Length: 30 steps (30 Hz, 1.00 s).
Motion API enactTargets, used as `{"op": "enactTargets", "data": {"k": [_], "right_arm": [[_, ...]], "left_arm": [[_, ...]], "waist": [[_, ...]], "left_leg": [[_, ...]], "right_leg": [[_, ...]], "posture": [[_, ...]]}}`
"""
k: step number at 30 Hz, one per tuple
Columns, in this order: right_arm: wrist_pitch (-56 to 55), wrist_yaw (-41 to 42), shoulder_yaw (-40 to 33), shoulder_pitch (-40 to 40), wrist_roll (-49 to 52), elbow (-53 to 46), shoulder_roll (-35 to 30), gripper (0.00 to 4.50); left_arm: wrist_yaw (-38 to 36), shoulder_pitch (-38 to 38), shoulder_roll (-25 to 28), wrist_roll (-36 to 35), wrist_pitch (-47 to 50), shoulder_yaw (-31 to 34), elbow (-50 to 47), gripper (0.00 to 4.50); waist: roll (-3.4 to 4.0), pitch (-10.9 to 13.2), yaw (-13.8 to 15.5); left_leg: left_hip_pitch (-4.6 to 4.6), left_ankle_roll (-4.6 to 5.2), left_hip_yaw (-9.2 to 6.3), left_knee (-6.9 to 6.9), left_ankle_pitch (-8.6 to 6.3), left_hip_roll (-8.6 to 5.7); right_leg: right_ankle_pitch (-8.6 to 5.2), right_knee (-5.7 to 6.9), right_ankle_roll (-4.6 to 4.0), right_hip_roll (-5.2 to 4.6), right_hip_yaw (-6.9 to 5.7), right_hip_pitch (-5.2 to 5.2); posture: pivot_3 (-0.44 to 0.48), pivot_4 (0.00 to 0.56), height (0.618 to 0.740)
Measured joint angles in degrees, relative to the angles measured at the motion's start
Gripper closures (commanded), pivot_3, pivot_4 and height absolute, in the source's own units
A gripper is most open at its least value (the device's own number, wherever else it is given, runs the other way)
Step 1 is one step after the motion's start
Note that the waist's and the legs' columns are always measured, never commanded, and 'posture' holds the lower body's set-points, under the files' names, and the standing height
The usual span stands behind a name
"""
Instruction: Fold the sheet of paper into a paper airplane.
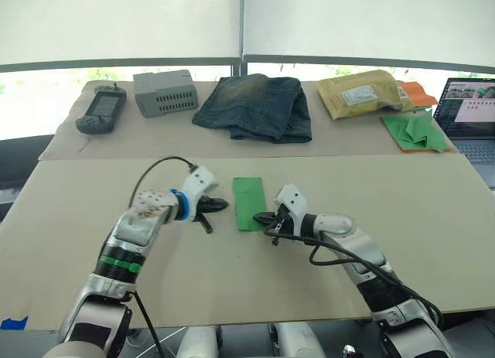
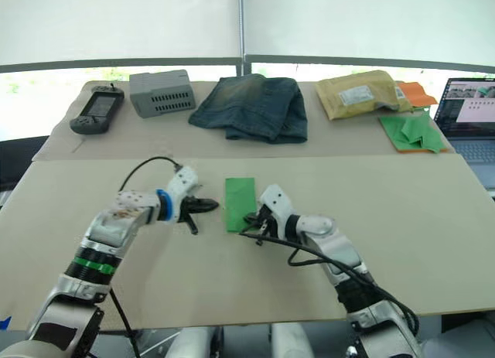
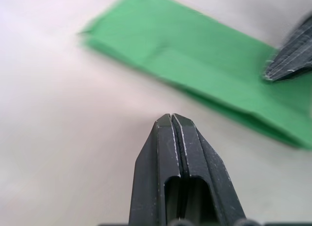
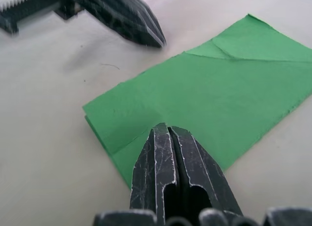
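The sheet of paper (image 1: 249, 203), folded to a narrow strip, lies flat on the counter (image 1: 433, 242) between both closed, empty pincers, left pincer (image 1: 219, 206) just beside it and right pincer (image 1: 263, 216) at its near edge, so a sideways nudge could skew the fold

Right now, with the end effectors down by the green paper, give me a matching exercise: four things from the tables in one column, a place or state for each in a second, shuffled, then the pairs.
Things:
1. sheet of paper
2. folded jeans
3. laptop
4. left end effector

Places or states:
A. at the far right edge, screen lit
B. shut, tip just off the paper's left side
C. folded into a narrow strip between the two end effectors
D. on the back table, beside the grey box

Pairs: 1-C, 2-D, 3-A, 4-B
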Motion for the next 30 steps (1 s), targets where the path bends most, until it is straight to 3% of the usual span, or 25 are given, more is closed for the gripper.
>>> {"op": "enactTargets", "data": {"k": [5, 9, 16, 22, 30], "right_arm": [[0.09, -0.24, 0.02, -0.23, -0.87, 0.05, 0.29, 4.41], [0.98, -1.15, 0.03, -0.30, -1.13, -0.34, 0.32, 4.41], [5.09, -4.15, -0.88, 0.16, -1.29, -3.23, -0.34, 4.41], [5.21, -6.84, -2.72, 0.89, -1.64, -3.37, -0.19, 4.41], [-0.71, -7.53, -4.06, -4.77, -2.84, 8.16, 2.79, 4.41]], "left_arm": [[-1.58, -0.99, -2.09, -3.32, -1.48, 1.83, 0.04, 4.50], [-1.62, -2.56, -5.66, -3.65, -2.92, -1.53, 0.05, 4.50], [0.16, -4.27, -6.92, 1.74, -4.21, -8.41, 5.32, 4.50], [0.14, -4.74, -7.35, 3.32, -6.62, -9.96, 6.24, 4.50], [0.16, -4.38, -7.55, 3.82, -7.37, -10.68, 6.04, 4.50]], "waist": [[0.00, 0.00, 0.92], [-0.01, 0.00, 1.09], [-0.01, 0.00, 0.76], [-0.01, 0.01, 0.86], [-0.01, 0.00, 0.64]], "left_leg": [[-0.12, 0.00, 0.01, 0.06, 0.00, -0.09], [-0.11, 0.00, 0.02, 0.07, 0.00, -0.12], [-0.09, 0.00, 0.01, 0.05, 0.00, -0.09], [-0.07, 0.00, 0.01, 0.06, 0.00, -0.10], [0.04, 0.00, 0.02, 0.06, 0.00, -0.09]], "right_leg": [[0.22, -0.10, -0.24, -0.21, -0.02, 0.04], [0.22, -0.11, -0.22, -0.14, -0.01, 0.05], [0.15, -0.08, -0.13, -0.05, -0.01, 0.04], [0.05, -0.10, 0.04, -0.08, -0.01, 0.07], [0.04, -0.08, 0.06, -0.07, 0.00, 0.16]], "posture": [[0.000, 0.150, 0.728], [0.000, 0.150, 0.728], [0.000, 0.150, 0.728], [0.000, 0.150, 0.728], [0.000, 0.150, 0.728]]}}
